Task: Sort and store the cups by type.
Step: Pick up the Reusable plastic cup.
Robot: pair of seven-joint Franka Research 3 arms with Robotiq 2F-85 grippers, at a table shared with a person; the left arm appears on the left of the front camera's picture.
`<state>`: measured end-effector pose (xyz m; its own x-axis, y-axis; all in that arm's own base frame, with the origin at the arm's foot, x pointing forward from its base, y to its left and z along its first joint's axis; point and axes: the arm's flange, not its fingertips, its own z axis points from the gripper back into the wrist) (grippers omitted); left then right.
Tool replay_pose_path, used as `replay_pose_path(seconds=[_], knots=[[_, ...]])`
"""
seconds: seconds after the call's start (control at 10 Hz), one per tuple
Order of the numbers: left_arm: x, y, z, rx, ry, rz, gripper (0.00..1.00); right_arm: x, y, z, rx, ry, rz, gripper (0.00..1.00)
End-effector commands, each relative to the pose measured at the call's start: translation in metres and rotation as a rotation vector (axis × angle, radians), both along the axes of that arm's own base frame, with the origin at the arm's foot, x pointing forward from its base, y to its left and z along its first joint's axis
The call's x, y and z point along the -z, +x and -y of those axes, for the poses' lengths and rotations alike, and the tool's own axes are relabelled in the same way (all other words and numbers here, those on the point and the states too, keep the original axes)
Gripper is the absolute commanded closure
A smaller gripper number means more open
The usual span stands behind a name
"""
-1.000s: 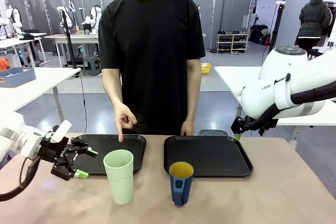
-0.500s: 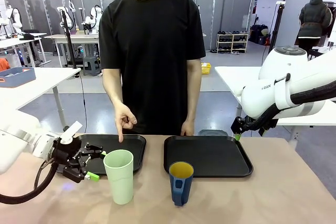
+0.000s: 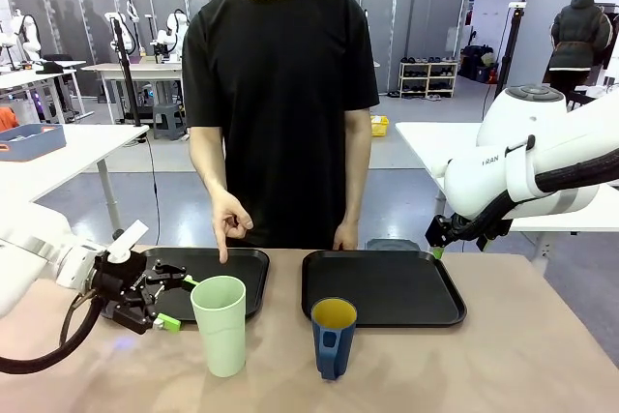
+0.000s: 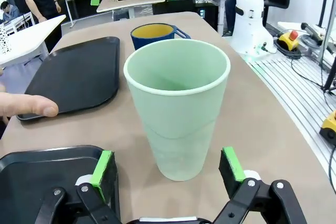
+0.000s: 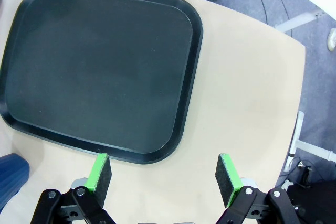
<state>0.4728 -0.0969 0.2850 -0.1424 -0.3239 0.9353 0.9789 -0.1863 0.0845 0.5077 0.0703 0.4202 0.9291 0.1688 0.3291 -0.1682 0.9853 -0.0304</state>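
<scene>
- My left pincer (image 3: 180, 303) is low at the near left of the table (image 3: 503, 355), fingers spread wide and holding nothing.
- The pale-green tumbler (image 3: 220, 324) stands upright on the table just right of that pincer, near the left tray (image 3: 218, 263).
- In my left wrist view a green pad (image 4: 103, 169) sits to each side of the tumbler's base, with a gap on both sides and no contact.
- The dark-blue mug (image 3: 333, 336) stands upright to the tumbler's right, on the near side of the right tray (image 3: 382, 287), handle turned toward me.
- The person's hand (image 3: 230, 224) points a finger down at the left tray's far edge.
- My right pincer (image 5: 164, 174) is spread wide too, empty, above the table with the right tray's rim just beyond its pads.
</scene>
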Motion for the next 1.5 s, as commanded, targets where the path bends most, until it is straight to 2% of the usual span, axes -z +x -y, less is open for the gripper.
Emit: replay_pose_path(seconds=[0.0,0.3,0.8,1.4], knots=[[0.008,0.004,0.003,0.046,-0.060,-0.005,0.00,0.001,0.000,0.000,-0.003,-0.004,0.005,0.00],[0.032,0.006,0.003,0.080,-0.100,0.027,0.00,0.001,0.000,0.000,-0.003,-0.004,0.005,0.00],[0.061,0.006,0.013,0.130,-0.170,-0.034,0.00,0.001,0.000,0.000,-0.003,-0.004,0.005,0.00],[0.068,0.003,0.030,0.149,-0.201,-0.059,0.00,0.001,0.000,0.000,-0.003,-0.004,0.005,0.00]])
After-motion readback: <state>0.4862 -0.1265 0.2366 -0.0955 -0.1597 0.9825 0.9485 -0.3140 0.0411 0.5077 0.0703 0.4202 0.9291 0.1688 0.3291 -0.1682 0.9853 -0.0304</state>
